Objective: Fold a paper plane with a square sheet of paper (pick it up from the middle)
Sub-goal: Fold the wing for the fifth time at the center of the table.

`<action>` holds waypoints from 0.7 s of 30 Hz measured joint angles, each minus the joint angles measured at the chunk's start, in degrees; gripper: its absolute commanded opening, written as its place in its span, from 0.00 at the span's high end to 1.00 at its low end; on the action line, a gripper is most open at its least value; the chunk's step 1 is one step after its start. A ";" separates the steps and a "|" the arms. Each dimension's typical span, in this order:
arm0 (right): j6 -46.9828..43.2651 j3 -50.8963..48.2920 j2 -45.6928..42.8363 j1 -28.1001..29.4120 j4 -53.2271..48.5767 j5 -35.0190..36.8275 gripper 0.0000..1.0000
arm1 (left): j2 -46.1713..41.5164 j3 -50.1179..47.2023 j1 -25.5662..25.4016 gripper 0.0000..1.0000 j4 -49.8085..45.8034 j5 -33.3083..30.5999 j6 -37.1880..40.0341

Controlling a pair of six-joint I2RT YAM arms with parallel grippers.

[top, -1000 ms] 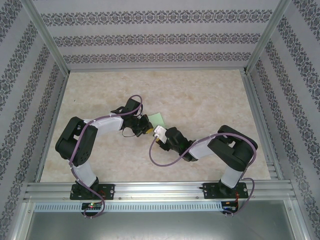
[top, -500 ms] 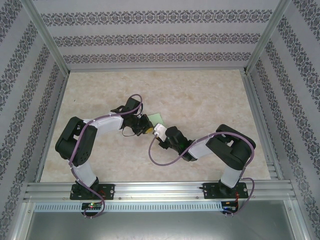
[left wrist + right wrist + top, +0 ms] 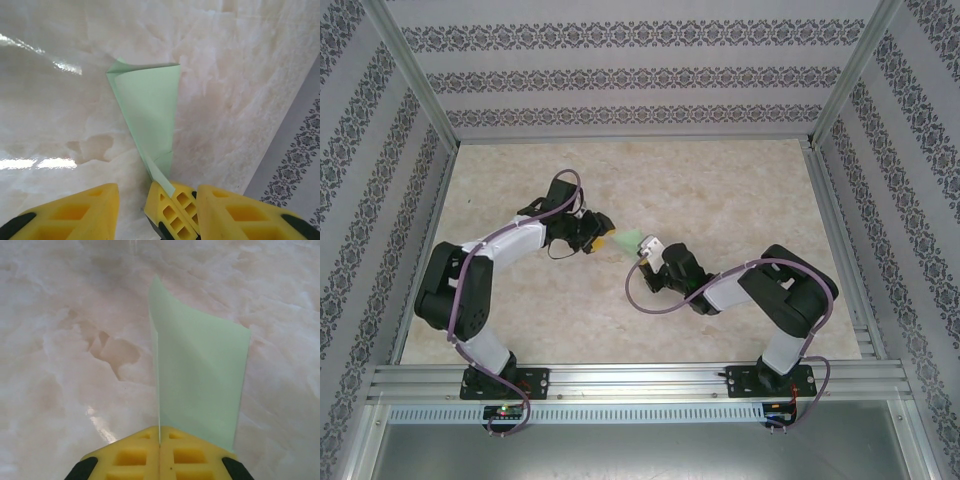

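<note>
Right end effector is clamped fully closed on the narrow end of the folded pale green sheet of paper, a wedge standing on edge over the middle of the desk. Left end effector is partly open, fingers to the left of the paper, gripping nothing.

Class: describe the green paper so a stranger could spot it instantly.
Look at the beige marbled table. At its middle the right fingers pinch a folded paper wedge. It is the sole pale green thing there.
</note>
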 measured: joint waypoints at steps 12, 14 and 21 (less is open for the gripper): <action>16.85 2.05 -0.76 -4.20 -2.49 -12.28 1.00 | -3.08 -9.46 -0.13 0.52 8.59 1.49 1.31; 19.78 3.04 -0.59 -4.92 -2.80 -14.10 1.00 | -3.13 -10.80 -0.39 0.53 10.08 1.81 1.53; 27.54 3.93 0.87 -6.03 -2.78 -18.43 1.00 | -3.13 -12.68 -2.12 0.55 15.06 2.58 2.36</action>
